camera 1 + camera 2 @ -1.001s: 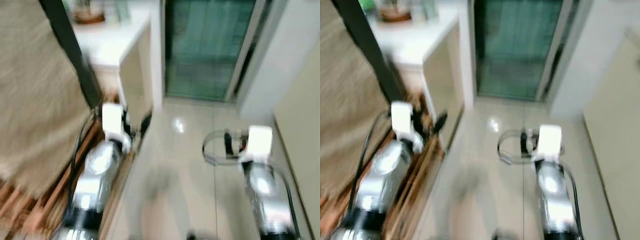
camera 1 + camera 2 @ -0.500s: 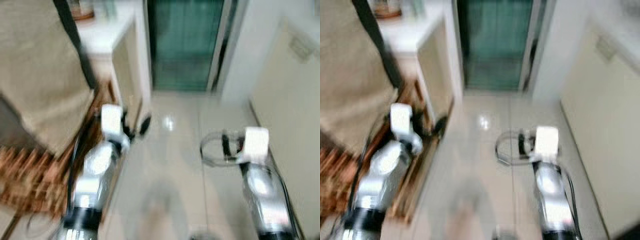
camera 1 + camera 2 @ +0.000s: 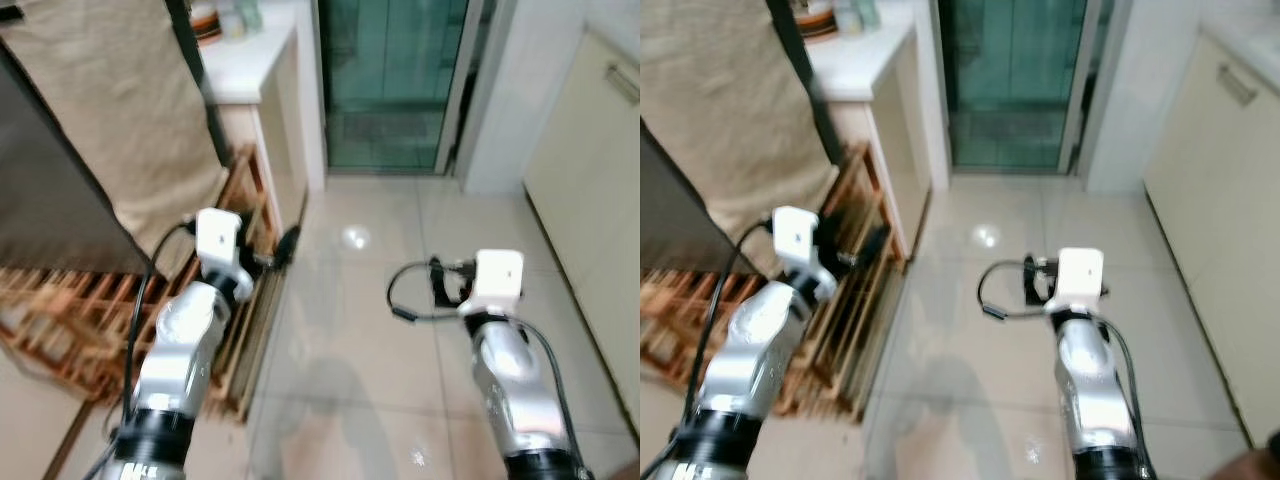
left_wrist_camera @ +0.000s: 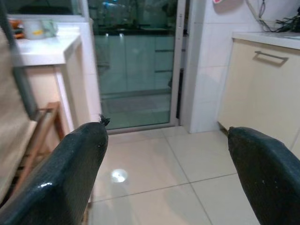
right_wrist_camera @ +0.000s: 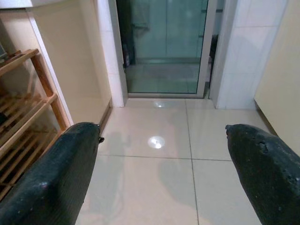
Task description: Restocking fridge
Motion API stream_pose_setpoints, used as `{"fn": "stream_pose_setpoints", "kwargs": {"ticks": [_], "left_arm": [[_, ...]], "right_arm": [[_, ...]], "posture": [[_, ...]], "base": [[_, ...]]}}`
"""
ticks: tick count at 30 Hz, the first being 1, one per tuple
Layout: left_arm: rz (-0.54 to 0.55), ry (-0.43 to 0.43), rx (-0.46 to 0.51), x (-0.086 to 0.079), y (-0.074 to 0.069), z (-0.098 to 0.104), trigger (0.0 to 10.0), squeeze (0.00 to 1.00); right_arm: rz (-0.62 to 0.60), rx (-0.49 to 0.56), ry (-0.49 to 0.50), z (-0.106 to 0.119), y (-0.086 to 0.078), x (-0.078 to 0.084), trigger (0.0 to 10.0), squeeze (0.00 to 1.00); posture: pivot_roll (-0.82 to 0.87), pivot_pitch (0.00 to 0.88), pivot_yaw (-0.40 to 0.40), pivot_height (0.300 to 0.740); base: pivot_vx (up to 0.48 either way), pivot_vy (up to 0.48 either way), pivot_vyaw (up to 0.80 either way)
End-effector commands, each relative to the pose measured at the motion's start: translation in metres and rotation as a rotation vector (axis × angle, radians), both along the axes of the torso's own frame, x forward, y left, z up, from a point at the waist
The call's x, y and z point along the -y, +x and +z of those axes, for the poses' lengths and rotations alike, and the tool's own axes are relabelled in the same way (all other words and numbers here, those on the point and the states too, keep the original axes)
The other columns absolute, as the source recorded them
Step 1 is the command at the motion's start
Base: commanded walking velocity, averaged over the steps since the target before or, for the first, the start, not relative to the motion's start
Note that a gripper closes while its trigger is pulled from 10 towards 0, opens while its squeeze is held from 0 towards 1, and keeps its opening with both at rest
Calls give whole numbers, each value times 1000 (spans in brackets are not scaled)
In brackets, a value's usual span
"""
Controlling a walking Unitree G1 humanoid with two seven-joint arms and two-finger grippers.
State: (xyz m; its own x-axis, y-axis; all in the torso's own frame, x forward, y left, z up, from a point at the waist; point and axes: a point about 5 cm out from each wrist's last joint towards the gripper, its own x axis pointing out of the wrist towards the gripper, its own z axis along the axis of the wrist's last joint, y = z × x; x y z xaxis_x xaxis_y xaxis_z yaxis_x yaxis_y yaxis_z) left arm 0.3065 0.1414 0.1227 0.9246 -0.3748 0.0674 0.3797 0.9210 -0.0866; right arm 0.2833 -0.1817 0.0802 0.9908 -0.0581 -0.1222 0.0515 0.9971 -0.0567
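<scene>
Left end effector (image 4: 164, 173): fingers apart, empty, carried forward at waist level, likely a transit posture while walking. Beside it, wooden rack (image 3: 70, 320) under a draped beige cloth (image 3: 110, 110); white bench (image 3: 250, 70) beyond. Glass door (image 3: 395, 80) straight ahead across glossy tiled floor (image 3: 370, 300). Right end effector (image 5: 161, 183): fingers apart, empty. Cream cabinet (image 3: 600, 180) at right. Fridge and stock: not located. Wrist views show the finger spread; head views supply the room's layout.

Two silver arms w/ white wrist blocks, black cables, black-fingered left pincer (image 4: 164, 183) & right pincer (image 5: 164, 183).
</scene>
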Motion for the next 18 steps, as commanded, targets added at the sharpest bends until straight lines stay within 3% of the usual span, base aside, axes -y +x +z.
{"fn": "stream_pose_setpoints", "kwargs": {"ticks": [1, 4, 16, 18], "left_arm": [[-13, -28, 10, 6, 1, 3, 10000, 0], [-5, -73, 24, 5, 0, 7, 10000, 0], [-4, -81, 29, 8, -1, 9, 10000, 0], [20, -82, 25, 7, 0, 8, 10000, 0]], "right_arm": [[-19, -3, -5, -1, 0, 6, 10000, 0], [-19, -5, -7, -2, 0, 6, 10000, 0], [-15, -4, -10, -2, 2, 6, 10000, 0], [-12, 0, -11, -1, 3, 5, 10000, 0]], "posture": [[-128, 0, 92, 740], [-128, 0, 93, 740], [-123, 0, 88, 740], [-123, 0, 87, 740]], "base": [[0, 472, 0], [0, 477, 0], [0, 480, 0], [0, 0, 0]]}}
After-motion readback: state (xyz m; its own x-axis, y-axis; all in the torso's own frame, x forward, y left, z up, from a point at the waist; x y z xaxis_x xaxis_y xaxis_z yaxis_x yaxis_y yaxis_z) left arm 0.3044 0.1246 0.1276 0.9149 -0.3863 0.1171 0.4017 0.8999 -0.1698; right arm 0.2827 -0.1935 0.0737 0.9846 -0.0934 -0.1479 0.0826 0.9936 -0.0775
